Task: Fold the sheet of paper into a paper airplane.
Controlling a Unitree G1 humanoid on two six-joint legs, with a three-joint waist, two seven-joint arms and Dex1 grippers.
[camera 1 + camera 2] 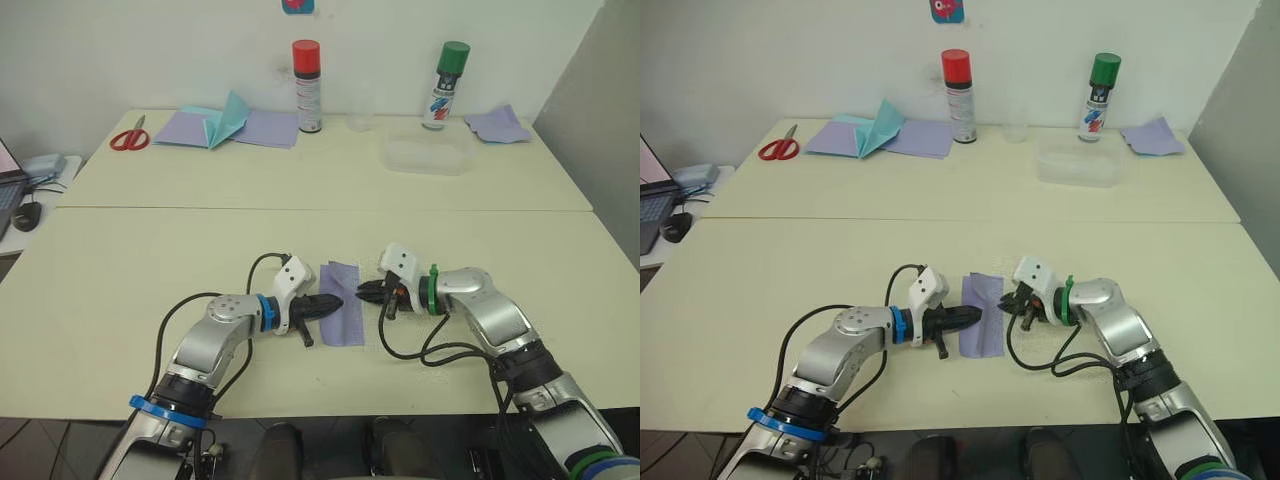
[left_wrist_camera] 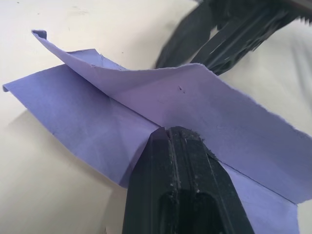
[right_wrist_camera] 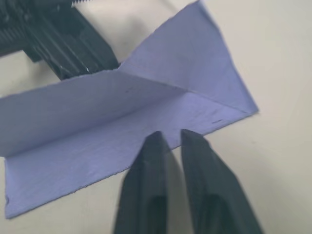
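Near the front edge of the near table (image 1: 120,330), centre, lies the sheet of paper (image 1: 341,303), folded lengthwise w/ one flap lifted. Left gripper (image 1: 338,301) at its 9 o'clock side, fingers pressed together, tips on the paper near the crease. Right gripper (image 1: 362,291) at 3 o'clock, just beside the sheet's edge, fingers slightly apart, nothing pinched. At 12 o'clock, well apart on the far table: red-capped spray can (image 1: 307,86), green-capped spray can (image 1: 442,84), clear container (image 1: 427,156). Toward 10–11: teal folded paper (image 1: 229,118), flat lavender sheets (image 1: 268,128), scissors (image 1: 130,136).
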